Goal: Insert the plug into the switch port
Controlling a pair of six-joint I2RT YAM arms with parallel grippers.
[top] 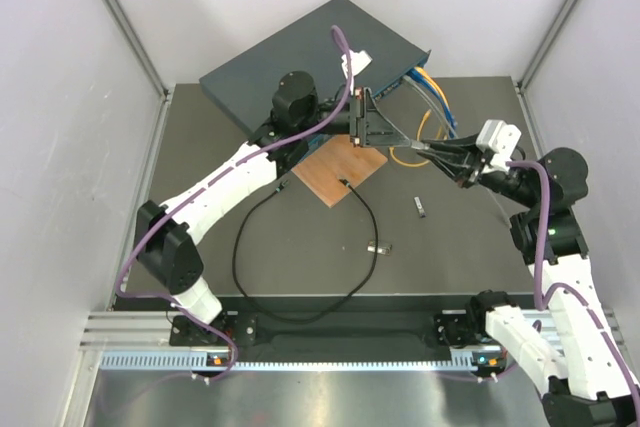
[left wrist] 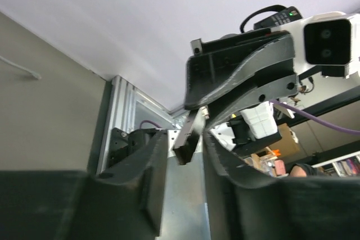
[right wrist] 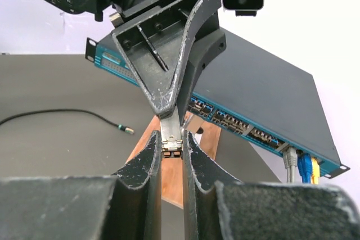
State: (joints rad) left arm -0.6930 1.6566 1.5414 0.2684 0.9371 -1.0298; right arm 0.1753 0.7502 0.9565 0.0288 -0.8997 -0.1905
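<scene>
The plug (right wrist: 125,130) is the small silver module between the grippers. It is up off the table, and my right gripper holds it. The switch (top: 300,57) is a flat dark box, and a row of ports (right wrist: 225,119) runs along its teal face. My right gripper (right wrist: 171,150) is shut on the small silver module (right wrist: 170,133) above the board. My left gripper (left wrist: 185,144) straddles the module's other end (left wrist: 188,136) with a slim gap on each side. The two grippers meet tip to tip (top: 415,143).
A brown square board (top: 335,172) lies under the grippers. Yellow and blue cables (right wrist: 304,167) are plugged into the switch's right end (top: 435,97). Two small loose silver-black sticks (top: 421,207) (top: 378,245) lie on the dark mat. White walls close in on both sides.
</scene>
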